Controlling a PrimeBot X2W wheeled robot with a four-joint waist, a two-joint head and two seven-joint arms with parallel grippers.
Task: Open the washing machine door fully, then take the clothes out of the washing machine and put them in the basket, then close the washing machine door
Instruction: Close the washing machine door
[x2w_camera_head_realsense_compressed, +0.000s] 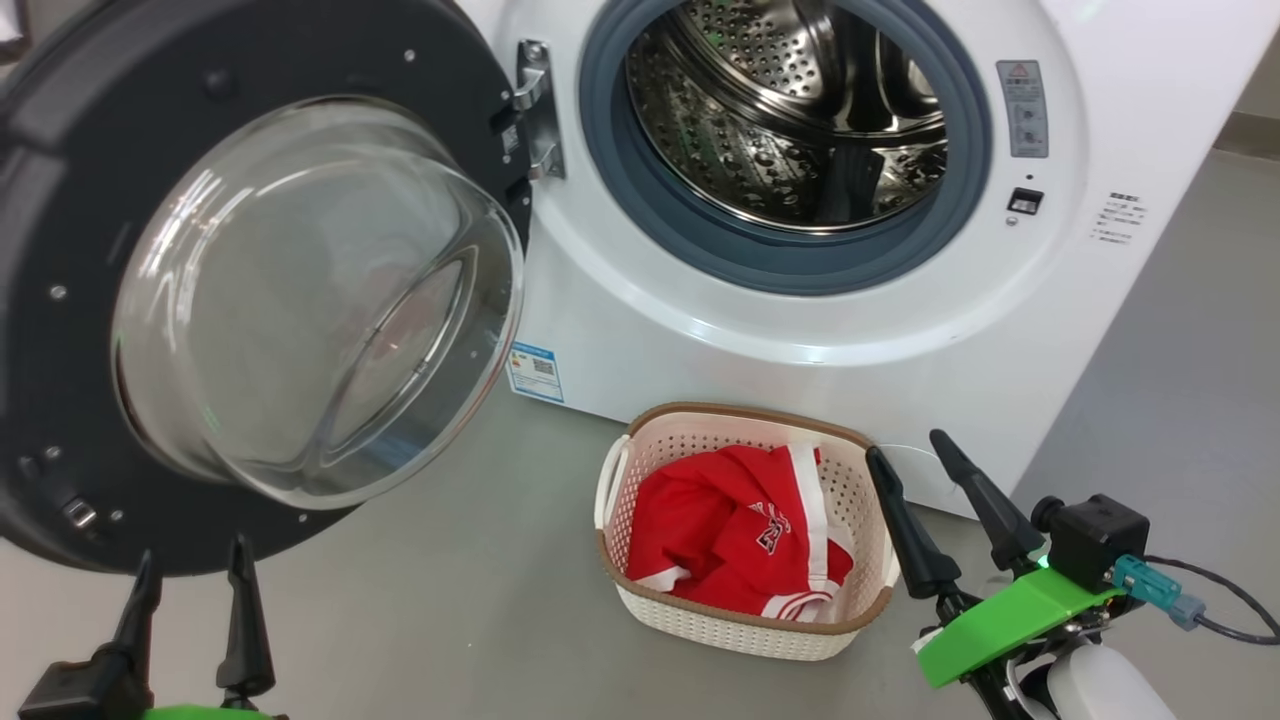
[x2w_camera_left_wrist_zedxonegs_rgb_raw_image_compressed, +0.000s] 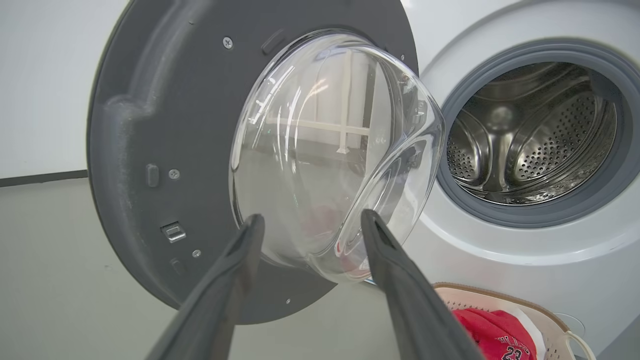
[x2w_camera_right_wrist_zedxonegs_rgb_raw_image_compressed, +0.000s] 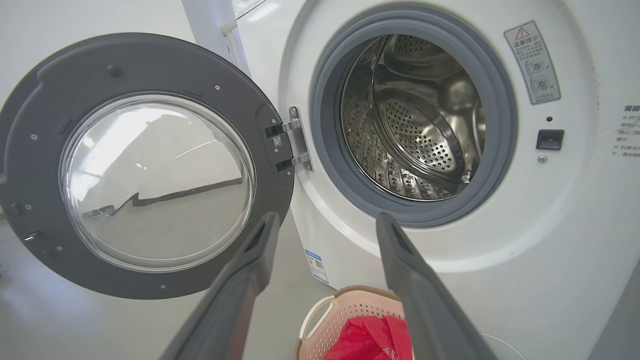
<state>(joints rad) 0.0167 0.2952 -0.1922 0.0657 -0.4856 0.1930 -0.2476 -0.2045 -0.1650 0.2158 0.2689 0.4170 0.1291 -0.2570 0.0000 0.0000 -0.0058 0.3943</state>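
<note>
**Step in hand, by judgement:** closing the washing machine door (x2w_camera_head_realsense_compressed: 300, 300).

**Condition of the door:** It stands swung wide to the left of the washing machine (x2w_camera_head_realsense_compressed: 800, 340), hinged at its right edge. Its dark inner frame and bulging clear glass bowl face you.

**Drum:** The drum (x2w_camera_head_realsense_compressed: 790, 120) shows bare perforated steel. Its lowest near part sits behind the grey seal (x2w_camera_head_realsense_compressed: 770, 255), so it is probably empty but not confirmed; look there before you shut it.

**Load:** The clothes (x2w_camera_head_realsense_compressed: 730, 540), red with white trim, lie crumpled in the basket (x2w_camera_head_realsense_compressed: 740, 630). The basket is on the floor just in front of the machine, below the opening.

**Hands:** Your left hand (x2w_camera_head_realsense_compressed: 194, 548) sits low, near the door's bottom rim, fingers wide apart and empty. Your right hand (x2w_camera_head_realsense_compressed: 906, 445) hovers beside the basket's right rim, likewise wide and empty.

**Recommended method:**
- Use the left hand.
- Push on the dark frame at its outer left edge, far from the hinge, never on the glass.
- Follow the door's arc round to the right.
- Keep the right hand clear of the sweep.
- Press until the latch seats.
</note>
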